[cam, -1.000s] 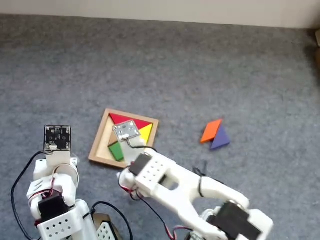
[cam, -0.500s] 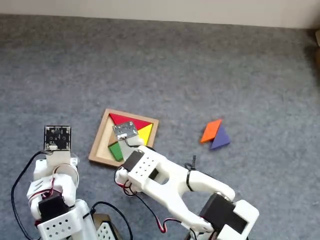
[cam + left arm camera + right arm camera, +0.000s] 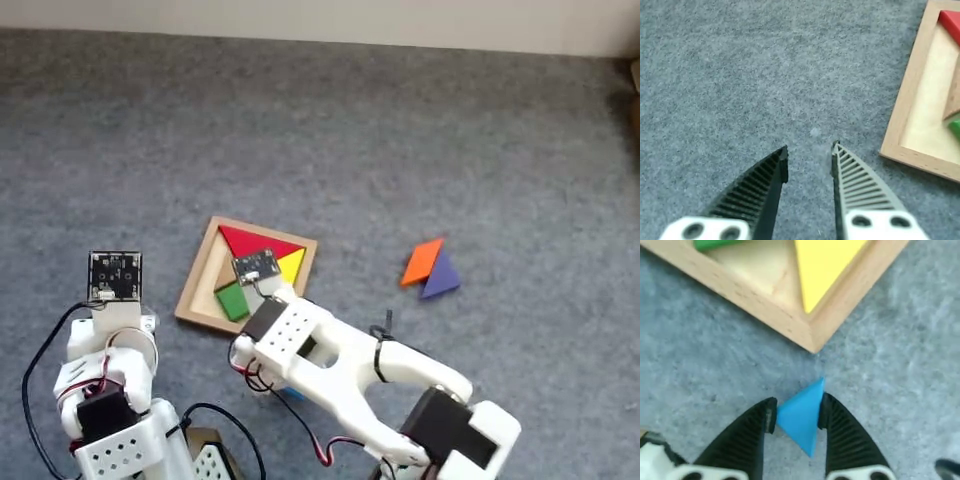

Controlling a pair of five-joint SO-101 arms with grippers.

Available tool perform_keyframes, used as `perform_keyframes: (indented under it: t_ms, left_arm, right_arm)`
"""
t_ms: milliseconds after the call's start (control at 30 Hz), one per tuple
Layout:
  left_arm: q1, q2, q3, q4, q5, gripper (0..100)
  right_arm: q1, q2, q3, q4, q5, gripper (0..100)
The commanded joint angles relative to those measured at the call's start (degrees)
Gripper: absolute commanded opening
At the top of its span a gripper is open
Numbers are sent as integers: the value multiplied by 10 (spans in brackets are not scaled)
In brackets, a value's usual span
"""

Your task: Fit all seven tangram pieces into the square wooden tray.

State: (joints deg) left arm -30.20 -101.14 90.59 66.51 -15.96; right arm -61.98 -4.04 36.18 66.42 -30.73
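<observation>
1. Grey felt bench cover (image 3: 740, 60), left side: the left hand (image 3: 810, 146) hangs released, fingers parted with nothing between them, over bare cover just left of the wooden tray (image 3: 905, 107). The left arm sits in the same spot through all three high views. No change there.
2. Tray, left of centre: the red triangle (image 3: 250, 240) lies along the far side, the yellow piece (image 3: 292, 265) at the right corner and the green piece (image 3: 232, 300) near the near edge. These three have not moved. Pale bare wood shows beside the green. The middle is hidden under the right arm's wrist.
3. Right arm, little change: a second ago it stretched forward over the tray. It has since barely moved, and its wrist camera still sits over the tray.
4. Right hand (image 3: 798, 400): clenched on the blue triangle (image 3: 801, 415), one finger against each side. The piece sits just outside the tray's near-right corner, not in the tray. Cannot tell whether it is lifted or resting on the cover.
5. Right of the tray, well apart: the orange piece (image 3: 423, 260) and purple triangle (image 3: 441, 278) touch each other and are unmoved.
6. Reading: the grip looks like the start of a pick-up of the blue piece, which goes in next. Orange and purple are still to fetch, and the seventh piece, a brown one, is already in the tray.
</observation>
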Motion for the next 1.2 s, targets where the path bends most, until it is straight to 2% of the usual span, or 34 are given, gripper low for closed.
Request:
perform_keyframes:
  t_ms: [0, 167, 400, 500, 700, 833, 900, 1167]
  left_arm:
    - [-7, -32, -5, -3, 1, 159]
    - [-7, -32, -5, -3, 1, 159]
    - [-7, -32, -5, -3, 1, 159]
    - [-7, -32, -5, -3, 1, 159]
    - [-7, -32, -5, -3, 1, 159]
    - [-7, -32, -5, -3, 1, 159]
    - [-7, -32, -5, -3, 1, 159]
    - [-7, -32, -5, -3, 1, 159]
  right_arm:
    - [14, -87, -27, 26, 11, 10]
    - [66, -146, -31, -16, 28, 10]
    - [87, -85, -32, -195, 24, 10]
    - [110, -48, -45, -262, -9, 10]
    - [151, 39, -120, -266, -17, 19]
    - [149, 69, -140, -259, -17, 132]
    - [148, 67, -143, -244, -17, 169]
    - [161, -36, -162, -177, -11, 170]
